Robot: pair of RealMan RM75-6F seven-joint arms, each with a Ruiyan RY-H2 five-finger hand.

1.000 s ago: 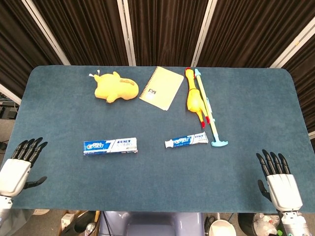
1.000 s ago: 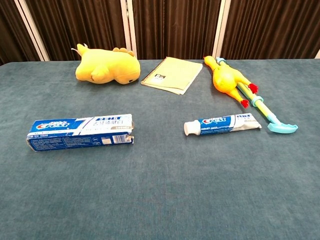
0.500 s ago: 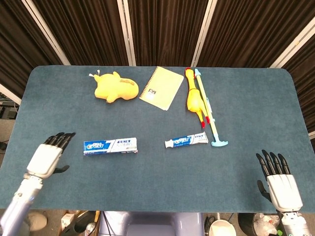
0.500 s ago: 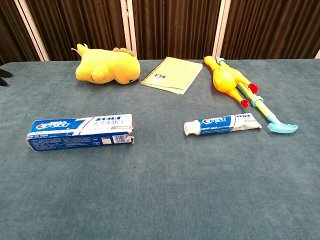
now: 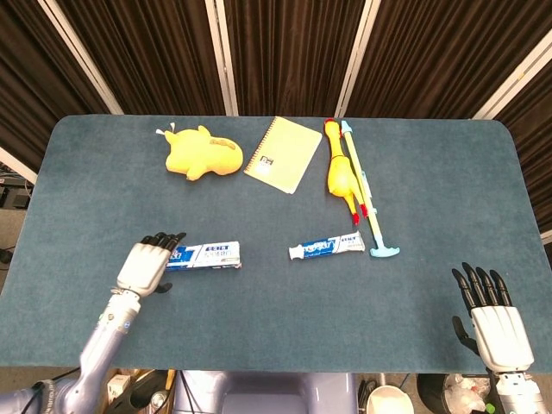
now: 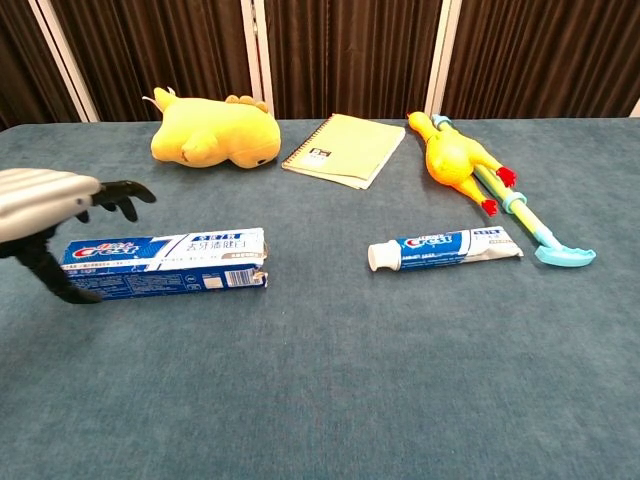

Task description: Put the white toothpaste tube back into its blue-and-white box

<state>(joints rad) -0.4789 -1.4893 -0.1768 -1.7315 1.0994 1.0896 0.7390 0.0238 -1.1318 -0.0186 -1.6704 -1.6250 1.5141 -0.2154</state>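
The blue-and-white toothpaste box point(image 5: 207, 255) point(image 6: 175, 263) lies flat left of the table's middle. My left hand point(image 5: 147, 264) point(image 6: 50, 215) hovers over the box's left end with its fingers spread, holding nothing; the chest view shows the thumb below the box's near edge. The white toothpaste tube point(image 5: 327, 247) point(image 6: 445, 248) lies to the right of the box, cap pointing left. My right hand point(image 5: 490, 321) is open at the table's near right edge, far from both; the chest view does not show it.
A yellow plush toy point(image 5: 202, 153) point(image 6: 213, 135), a spiral notebook point(image 5: 283, 153) point(image 6: 345, 148), a rubber chicken point(image 5: 339, 172) point(image 6: 455, 160) and a long-handled toy with a blue end point(image 5: 373, 211) point(image 6: 545, 235) lie along the back half of the blue tablecloth point(image 5: 276, 319).
My left hand has swept in from the near left edge to the left end of the box. The right hand, box and tube have stayed put.
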